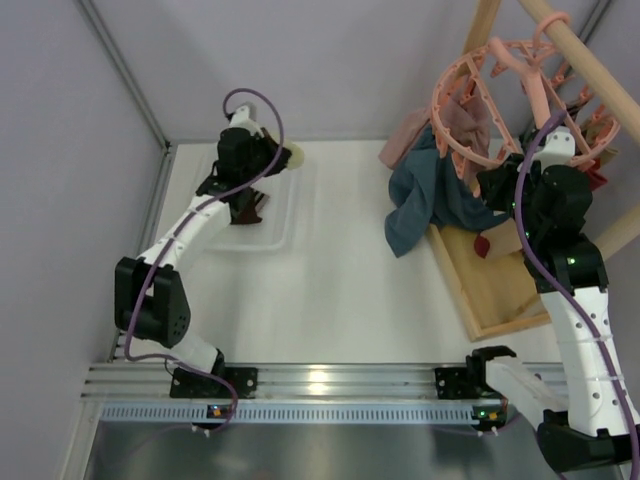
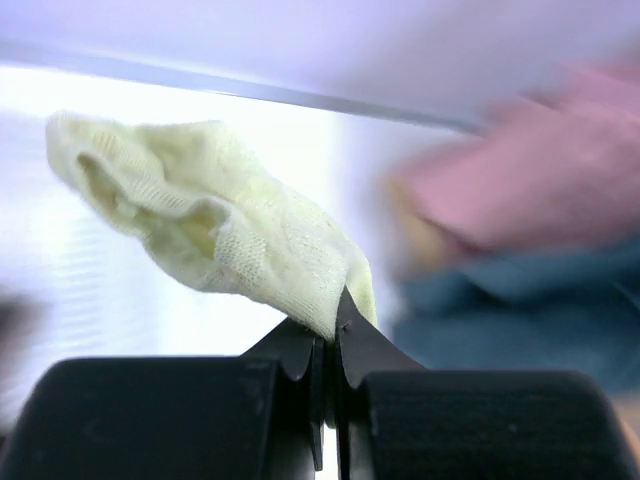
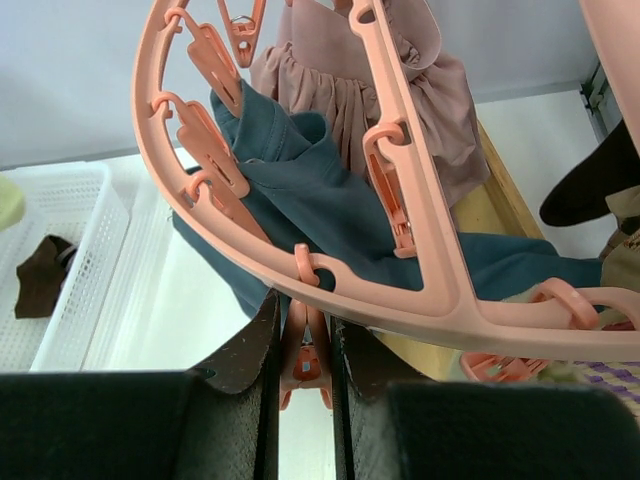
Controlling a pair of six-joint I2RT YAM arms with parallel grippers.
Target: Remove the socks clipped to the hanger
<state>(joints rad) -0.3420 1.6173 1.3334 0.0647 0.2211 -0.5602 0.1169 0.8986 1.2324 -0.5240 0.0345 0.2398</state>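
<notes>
At the worktop's [image 1: 340, 300] far left, close to the side wall, the left gripper [image 2: 330, 322] hangs over a white basket [image 1: 293, 220], jaws clenched on one end of a cream sock [image 2: 230, 235]. A dark brown sock [image 3: 40, 275] lies in the basket. An open stretch of white worktop separates the basket from the teal cloth [image 1: 420, 210] and pink garment [image 3: 400, 110] draped at the hanger [image 3: 250, 225]. The hanger hooks over a wooden pole [image 1: 585, 55] at the far right, above a wooden tray [image 1: 500, 295]. The right gripper [image 3: 305, 320] sits just under the hanger's outer ring, jaws narrowly parted either side of a dangling clip [image 3: 303, 365]. Whether they press it cannot be told. A black sock [image 3: 590, 185] hangs at the ring's right.
</notes>
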